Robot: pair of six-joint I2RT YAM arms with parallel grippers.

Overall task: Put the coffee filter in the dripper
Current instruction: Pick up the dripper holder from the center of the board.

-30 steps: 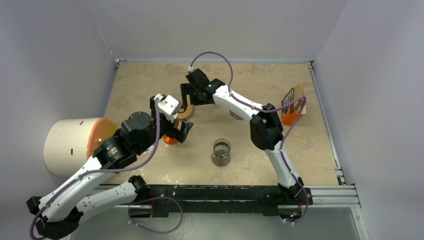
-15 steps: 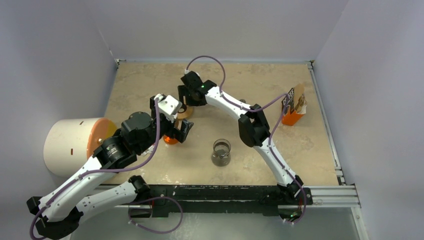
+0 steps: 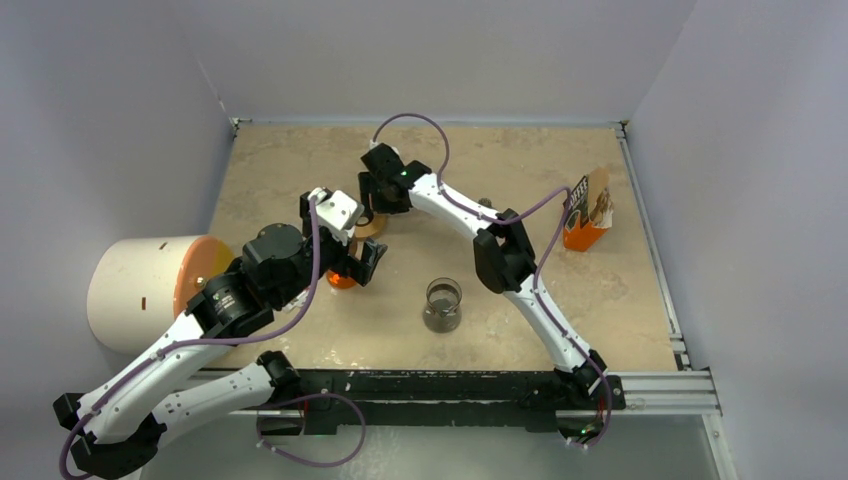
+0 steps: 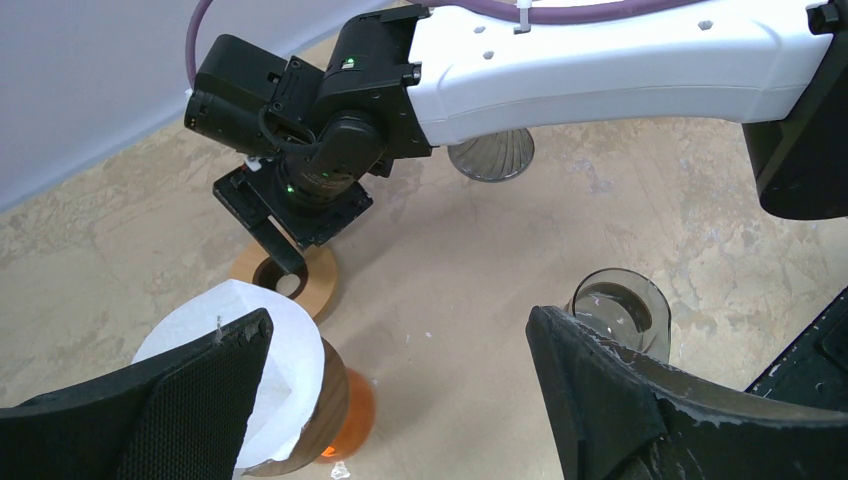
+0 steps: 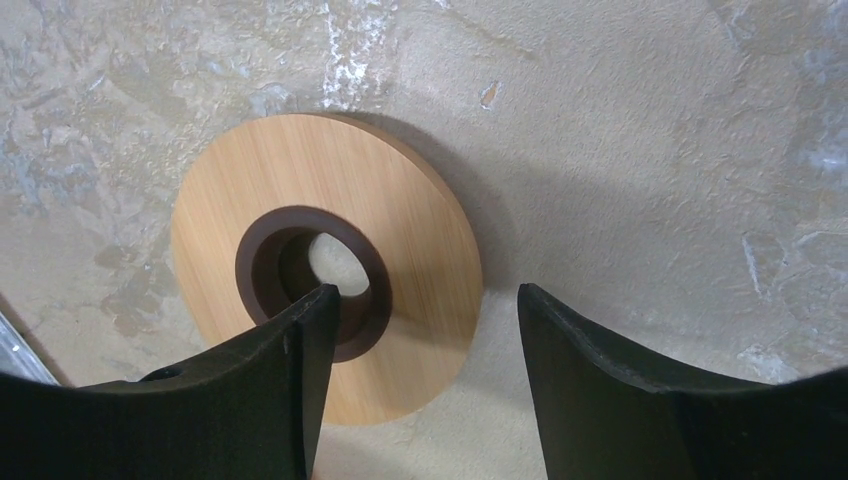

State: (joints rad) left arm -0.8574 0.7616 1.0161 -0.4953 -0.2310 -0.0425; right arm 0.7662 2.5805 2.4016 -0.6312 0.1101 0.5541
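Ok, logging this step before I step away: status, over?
Left gripper open above the coffee filter, which sits in the orange vessel. Right gripper open, straddling one side of the wood ring. Glass dripper cone apart, beyond the right arm.

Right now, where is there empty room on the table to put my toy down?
Bare table lies between the grey glass cup and the coffee packet, and along the far edge behind the right arm. It is crowded left of middle: the left end effector, right end effector, wooden ring and orange vessel bunch together.
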